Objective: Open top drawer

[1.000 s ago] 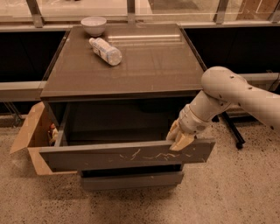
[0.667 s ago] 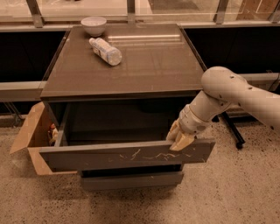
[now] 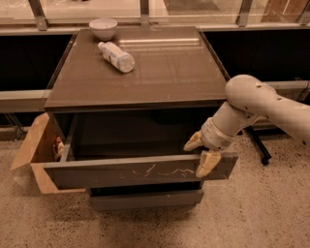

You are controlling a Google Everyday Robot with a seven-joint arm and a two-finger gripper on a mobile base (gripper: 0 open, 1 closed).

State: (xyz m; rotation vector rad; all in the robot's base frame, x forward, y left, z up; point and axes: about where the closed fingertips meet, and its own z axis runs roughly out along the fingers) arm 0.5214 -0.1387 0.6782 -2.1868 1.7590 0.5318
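Fingers [image 3: 207, 163] spread around top drawer [image 3: 121, 172] rim; bottle [image 3: 116, 56], bowl [image 3: 103, 28] on cabinet [image 3: 164, 72]; speckled floor [image 3: 261, 213]

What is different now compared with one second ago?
The gripper has opened wide. The gripper stays at the right end of the top drawer, its fingers spread around the front's upper edge. The drawer remains pulled out; bottle and bowl lie unmoved on the cabinet.

- The light is dim, warm and yellowish, and the cabinet [image 3: 160, 77] carries a pale glare streak along the rear of its top.
- Behind the cabinet, the window strip [image 3: 97, 8] is brightest and washed out.
- Deep shadow fills the open top drawer [image 3: 121, 172] in the cabinet's front.
- The gripper [image 3: 199, 156], over that drawer front's right end, catches pale light from above.
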